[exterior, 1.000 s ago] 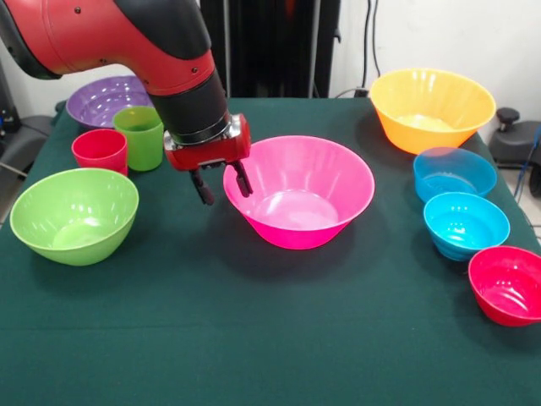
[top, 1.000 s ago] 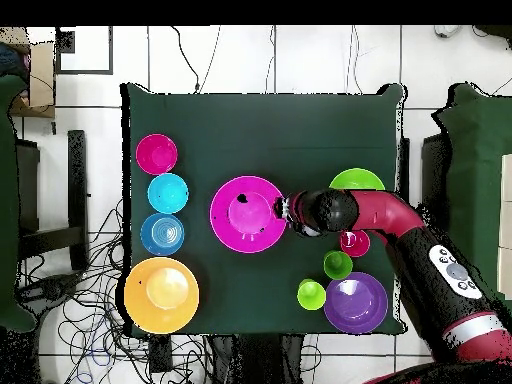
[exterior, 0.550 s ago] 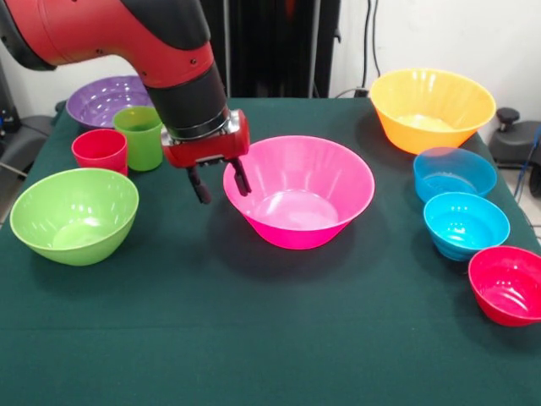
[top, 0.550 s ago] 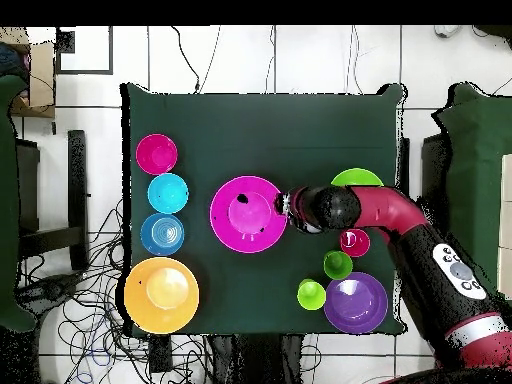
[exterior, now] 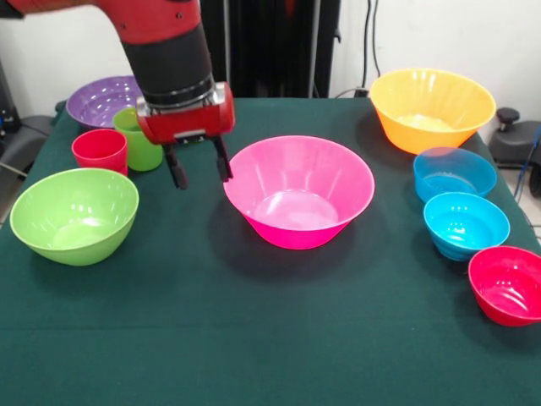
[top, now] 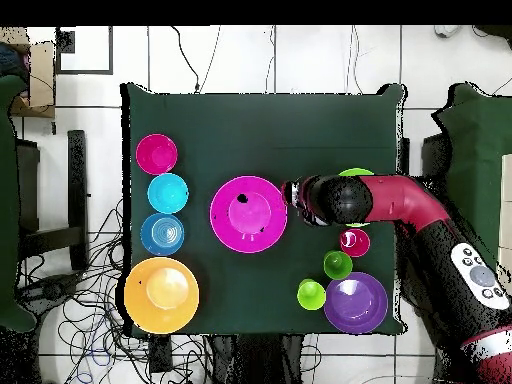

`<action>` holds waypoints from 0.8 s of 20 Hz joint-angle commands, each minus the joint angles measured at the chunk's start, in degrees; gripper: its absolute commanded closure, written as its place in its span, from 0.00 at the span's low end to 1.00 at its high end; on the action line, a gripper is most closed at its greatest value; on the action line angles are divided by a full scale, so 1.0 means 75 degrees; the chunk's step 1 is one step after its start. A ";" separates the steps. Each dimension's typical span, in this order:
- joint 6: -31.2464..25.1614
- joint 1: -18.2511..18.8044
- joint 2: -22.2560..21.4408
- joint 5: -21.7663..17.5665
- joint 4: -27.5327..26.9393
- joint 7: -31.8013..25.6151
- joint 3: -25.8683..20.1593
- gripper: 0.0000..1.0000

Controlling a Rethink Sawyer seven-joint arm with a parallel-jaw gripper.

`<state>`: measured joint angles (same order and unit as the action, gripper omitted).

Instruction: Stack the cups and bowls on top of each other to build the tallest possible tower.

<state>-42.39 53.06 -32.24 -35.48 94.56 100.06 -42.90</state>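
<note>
My gripper (exterior: 199, 169) hangs open and empty just left of the big pink bowl (exterior: 300, 194), above the cloth; from overhead the gripper (top: 290, 192) sits at that bowl's (top: 248, 213) right rim. Behind it stand the red cup (exterior: 100, 150) and the green cup (exterior: 137, 145), the latter partly hidden by the gripper body. A lighter lime cup (top: 311, 294) shows only in the overhead view. The lime-green bowl (exterior: 74, 211), purple bowl (exterior: 100, 97), orange bowl (exterior: 431, 106), blue bowl (exterior: 454, 173), turquoise bowl (exterior: 466, 224) and small red bowl (exterior: 507, 283) stand apart, none stacked.
The green cloth table (exterior: 254, 338) has open room along its near side in the front view. My arm (top: 400, 205) covers most of the lime-green bowl (top: 355, 175) from overhead. Cables lie on the floor (top: 90, 330) beside the table.
The gripper has risen and drifted left in the front view, away from the pink bowl's rim. It stays open. No bowl or cup has moved.
</note>
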 commanded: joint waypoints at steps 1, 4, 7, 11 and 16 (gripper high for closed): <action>-0.0932 0.0031 -0.0713 0.0144 0.0632 -0.1634 -0.0335 0.00; -0.1082 0.0024 -0.1107 0.0348 0.0874 -0.1500 -0.0425 0.00; -0.1207 -0.0027 -0.1474 0.0522 0.1019 -0.1413 -0.0456 0.00; -0.1188 -0.0110 -0.1743 0.0638 0.1162 -0.1256 -0.0454 0.00; -0.0949 -0.0183 -0.1904 0.0703 0.1439 -0.0981 -0.0413 0.00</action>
<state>-44.85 53.33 -44.51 -30.39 100.27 100.06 -44.80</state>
